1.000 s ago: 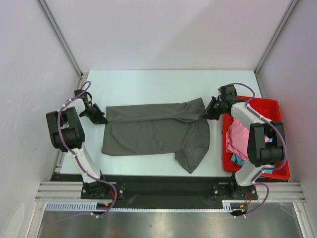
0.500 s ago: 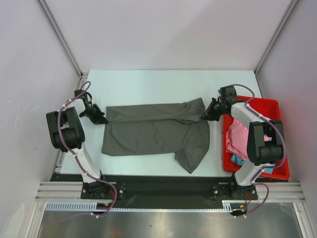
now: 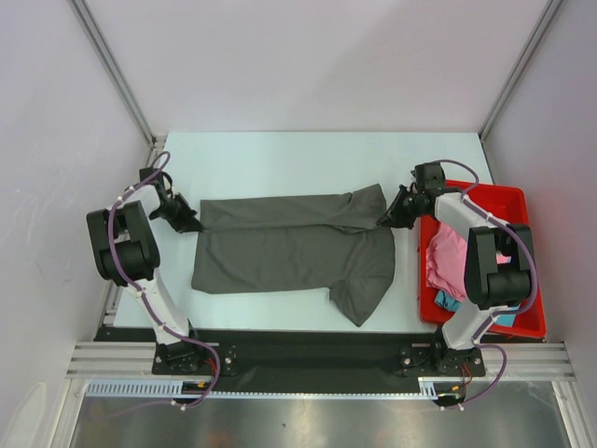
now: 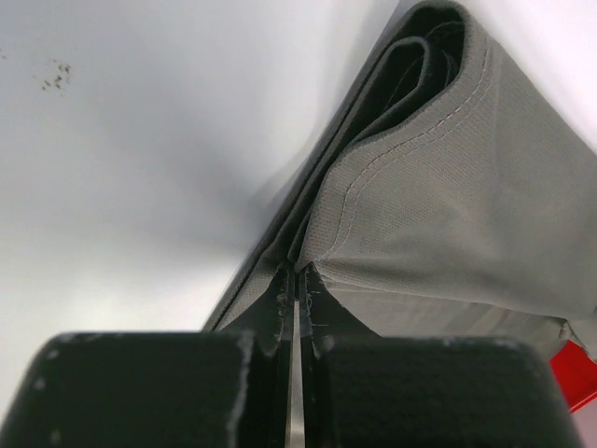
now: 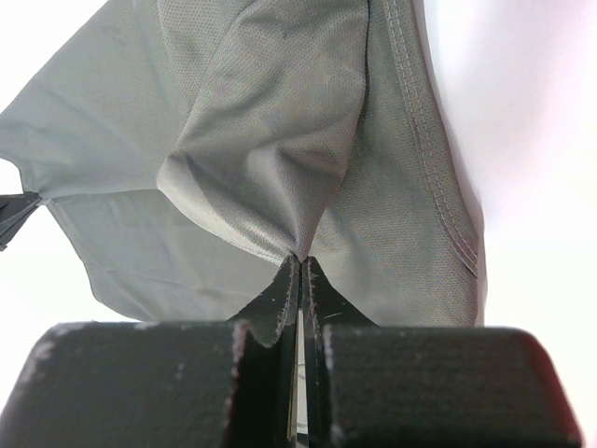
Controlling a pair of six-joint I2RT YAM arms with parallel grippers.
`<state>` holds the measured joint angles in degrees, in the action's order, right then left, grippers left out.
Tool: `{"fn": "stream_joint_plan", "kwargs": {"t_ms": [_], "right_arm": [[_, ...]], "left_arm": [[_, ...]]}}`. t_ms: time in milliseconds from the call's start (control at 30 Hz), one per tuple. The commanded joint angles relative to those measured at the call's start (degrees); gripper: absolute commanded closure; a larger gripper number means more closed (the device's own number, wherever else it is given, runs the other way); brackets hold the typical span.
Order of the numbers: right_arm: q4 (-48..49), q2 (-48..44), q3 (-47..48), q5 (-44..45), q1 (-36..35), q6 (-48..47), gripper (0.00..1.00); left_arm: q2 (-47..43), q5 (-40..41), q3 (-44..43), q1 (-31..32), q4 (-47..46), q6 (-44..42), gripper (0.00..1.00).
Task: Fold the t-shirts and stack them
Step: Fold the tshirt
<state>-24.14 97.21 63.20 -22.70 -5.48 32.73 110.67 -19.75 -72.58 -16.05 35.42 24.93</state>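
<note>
A large charcoal-grey t-shirt (image 3: 289, 247) lies across the middle of the table, its far edge folded over toward the front. My left gripper (image 3: 193, 224) is shut on the shirt's left hem corner (image 4: 308, 261). At the right end my right gripper (image 3: 385, 217) is shut on the shirt's fabric (image 5: 280, 159), which bunches into a pinch at the fingertips. One sleeve hangs toward the front edge at lower right. A pink t-shirt (image 3: 448, 257) and a turquoise-blue one (image 3: 448, 301) lie in the red tray (image 3: 499, 198).
The red tray stands at the table's right edge, right behind my right arm. White table surface (image 3: 280, 163) shows behind the shirt. Grey walls close in on both sides and at the back.
</note>
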Motion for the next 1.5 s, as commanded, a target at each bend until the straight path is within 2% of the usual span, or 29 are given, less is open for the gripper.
{"fn": "stream_joint_plan", "kwargs": {"t_ms": [0,133,400,500,600,700,733,800,900,1100,1333,1467], "right_arm": [[0.15,0.44,1.49,1.16,0.20,-0.47,1.00],[-0.12,-0.09,0.35,1.17,0.20,-0.39,1.00],[-1.78,-1.58,-2.73,2.31,-1.47,-0.12,0.97],[-2.84,-1.50,-3.26,2.22,-1.73,-0.30,0.92],[-4.95,-2.46,-2.12,3.27,-1.64,-1.35,0.82],[-5.57,-3.17,2.35,6.25,-1.56,-3.72,0.68],[-5.48,-2.12,5.41,8.35,-1.30,-4.34,0.58],[-4.95,0.25,9.29,9.51,-0.68,-5.22,0.50],[-6.44,8.24,18.78,8.81,0.29,-5.31,0.49],[-11.19,18.36,33.10,9.69,0.55,-8.55,0.45],[-10.23,24.95,38.13,7.94,0.82,-12.86,0.41],[-10.84,28.29,40.86,6.79,0.82,-13.57,0.40]], "left_arm": [[-0.37,-0.29,-2.05,-0.65,0.09,-1.11,1.00],[-0.98,1.29,-0.29,-0.73,0.00,-1.37,1.00],[-5.20,3.57,1.38,-0.73,0.09,-1.46,0.76],[-6.34,2.88,2.17,-0.65,0.09,-1.37,0.61],[-8.36,1.47,2.53,-0.65,0.35,-1.02,0.54],[-11.00,0.59,2.79,-0.21,0.88,-0.50,0.51],[-12.74,0.41,2.79,0.06,0.71,-0.23,0.48],[-13.72,0.50,1.92,0.50,0.88,-0.40,0.45],[-13.64,-0.29,0.60,1.29,0.36,0.12,0.46],[-7.33,-8.72,-3.44,2.17,-1.13,1.09,0.60],[-2.14,-15.67,-4.06,3.66,-10.71,4.51,0.61],[1.91,-14.01,-7.65,3.84,-9.32,5.22,0.63]]}}
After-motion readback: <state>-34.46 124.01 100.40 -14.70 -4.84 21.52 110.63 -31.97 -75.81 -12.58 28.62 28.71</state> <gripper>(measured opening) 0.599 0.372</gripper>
